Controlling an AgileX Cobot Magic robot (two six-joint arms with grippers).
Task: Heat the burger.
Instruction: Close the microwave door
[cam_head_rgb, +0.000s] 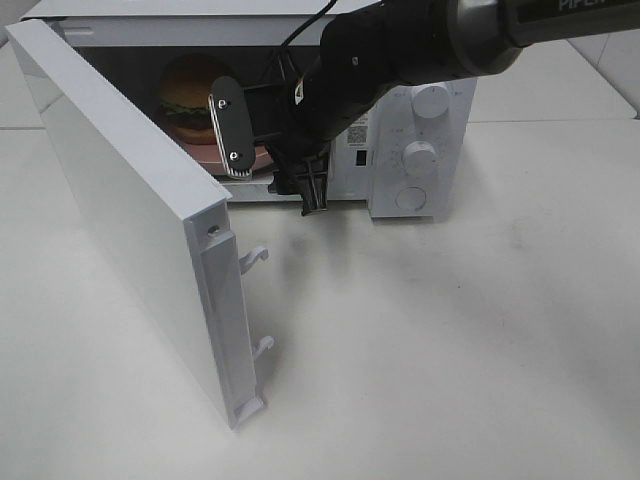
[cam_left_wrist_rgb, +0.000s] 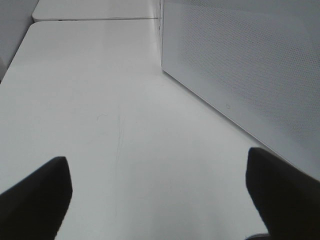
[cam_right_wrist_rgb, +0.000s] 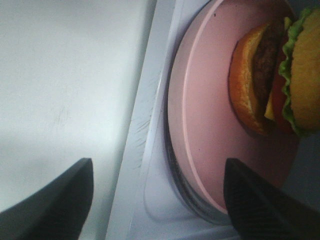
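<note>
The burger sits on a round pink plate inside the white microwave, whose door stands swung wide to the left. My right gripper hovers at the front of the oven opening, open, with nothing between its fingers. The right wrist view shows the burger on the pink plate, with the right gripper open just short of the plate's rim. My left gripper is open over bare table and does not show in the exterior high view.
Two knobs and a round button line the microwave's right panel. Two latch hooks stick out of the open door's edge. A white perforated panel stands close beside the left gripper. White tabletop spreads in front.
</note>
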